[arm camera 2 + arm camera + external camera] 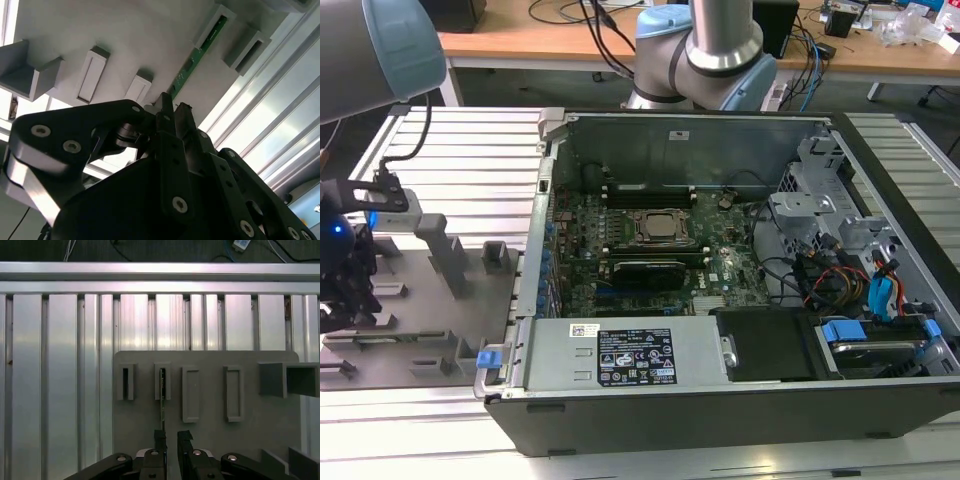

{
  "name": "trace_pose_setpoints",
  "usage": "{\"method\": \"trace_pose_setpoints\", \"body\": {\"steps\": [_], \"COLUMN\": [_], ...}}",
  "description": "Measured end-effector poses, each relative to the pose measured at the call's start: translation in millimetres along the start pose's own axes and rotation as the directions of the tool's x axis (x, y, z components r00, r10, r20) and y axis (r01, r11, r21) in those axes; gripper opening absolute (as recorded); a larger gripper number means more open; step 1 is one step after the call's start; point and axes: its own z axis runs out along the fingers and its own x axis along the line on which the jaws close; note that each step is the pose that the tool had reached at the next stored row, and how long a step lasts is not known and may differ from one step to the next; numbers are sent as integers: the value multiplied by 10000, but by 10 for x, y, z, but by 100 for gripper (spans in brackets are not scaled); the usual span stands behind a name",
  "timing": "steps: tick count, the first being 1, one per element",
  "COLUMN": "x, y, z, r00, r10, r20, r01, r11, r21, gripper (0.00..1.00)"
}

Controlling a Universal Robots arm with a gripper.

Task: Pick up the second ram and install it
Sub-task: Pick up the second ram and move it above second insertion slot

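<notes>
Right now we see the gripper [171, 436], fingers narrowly parted and clasping nothing, just beside the second ram [162, 390] (green, standing on edge) slotted in the grey holder plate [420, 300], at nine o'clock from the computer case [720, 420] in the exterior view.

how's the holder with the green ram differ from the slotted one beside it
The ram's holder has the second ram on edge in its slot; the neighbouring holder has a dark, empty slot. The ram's holder sits inside the row, the neighbouring holder at its end. The gripper lines up with the ram's holder, not the neighbouring holder. Both are grey, same shape, on one fixture plate.
</notes>
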Motion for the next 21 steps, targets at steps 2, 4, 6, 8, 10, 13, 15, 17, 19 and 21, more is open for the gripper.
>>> {"method": "trace_pose_setpoints", "body": {"steps": [2, 4, 6, 8, 10, 13, 15, 17, 19, 21], "x": [30, 57, 73, 79, 80, 73, 73, 74, 75, 75], "y": [-9, -38, -78, -99, -110, -111, -112, -114, -115, -115], "z": [39, 78, 114, 181, 252, 276, 294, 330, 361, 374], "r00": [10000, 10000, 10000, 10000, 10000, 10000, 9999, 9999, 9998, 9998], "r10": [-4, -4, -6, -8, -24, -82, -121, -152, -176, -178], "r20": [-1, -5, -7, -7, -8, -10, -8, -10, -12, -10], "r01": [4, 4, 6, 8, 24, 82, 121, 152, 176, 178], "r11": [10000, 10000, 10000, 10000, 10000, 10000, 9999, 9999, 9998, 9998], "r21": [0, -2, -5, -6, -7, -9, -7, -8, -9, -11], "gripper": [24, 24, 24, 24, 24, 24, 24, 24, 24, 24]}}
